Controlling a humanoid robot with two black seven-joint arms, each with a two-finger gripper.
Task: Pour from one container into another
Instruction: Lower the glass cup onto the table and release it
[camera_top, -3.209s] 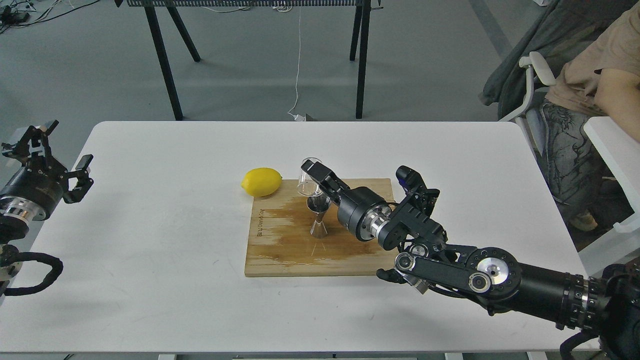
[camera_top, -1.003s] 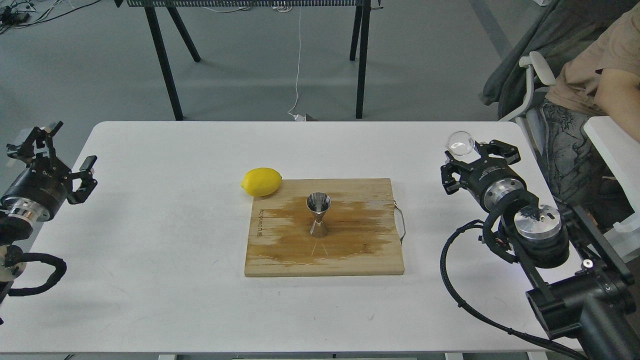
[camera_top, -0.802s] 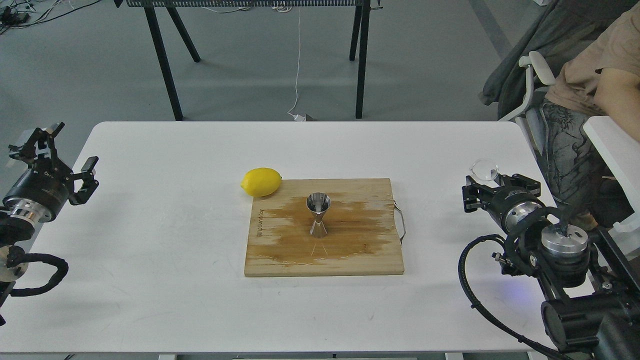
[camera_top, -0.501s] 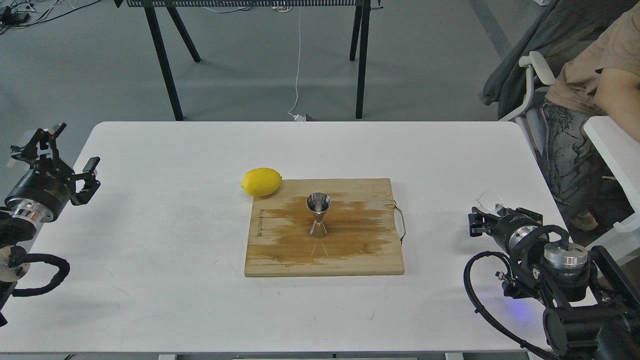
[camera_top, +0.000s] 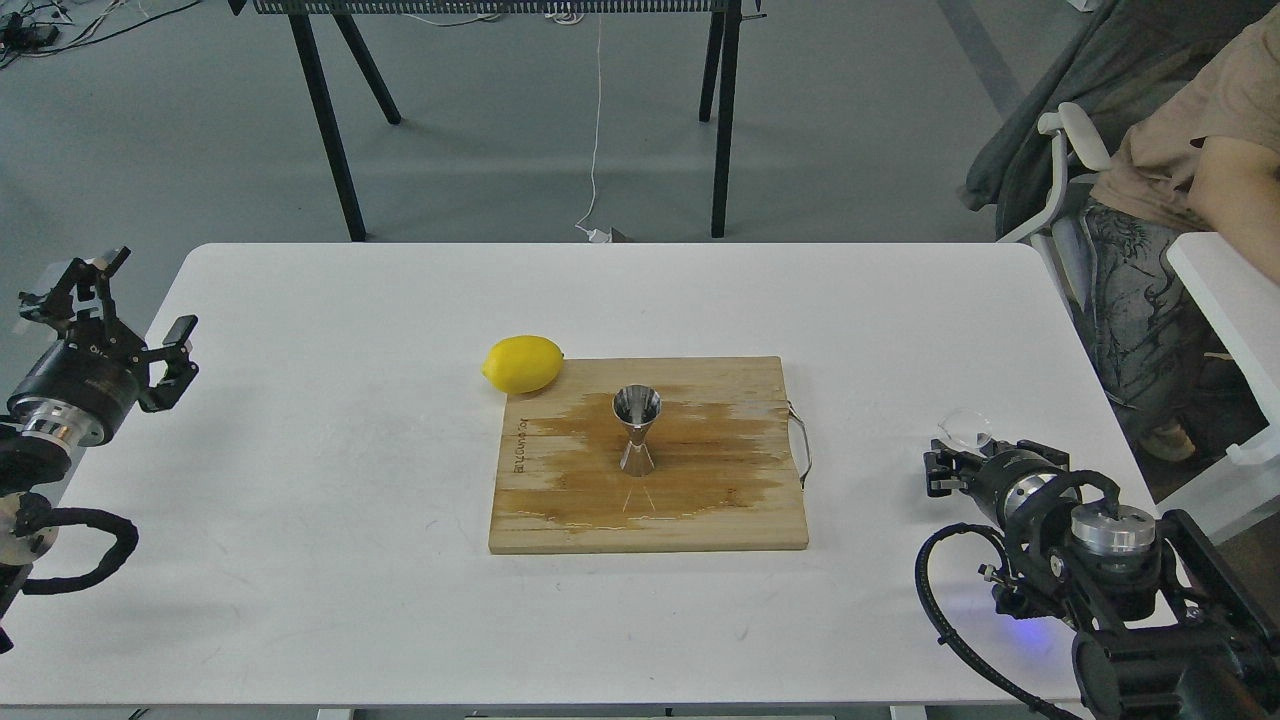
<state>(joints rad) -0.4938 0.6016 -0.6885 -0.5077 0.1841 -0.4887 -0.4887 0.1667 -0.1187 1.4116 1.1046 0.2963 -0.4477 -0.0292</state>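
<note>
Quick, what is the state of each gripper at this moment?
Left gripper: open, holding nothing, beside the table's left edge.
Right gripper: closed on the small clear glass cup, low over the table's right side.

- The right gripper (camera_top: 958, 462) is being seen at a slant from above, with its fingers closed on the glass cup.
- The glass cup (camera_top: 965, 428) is being partly hidden behind it.
- The seated person (camera_top: 1200, 150) is being cut off by the right edge.
</note>
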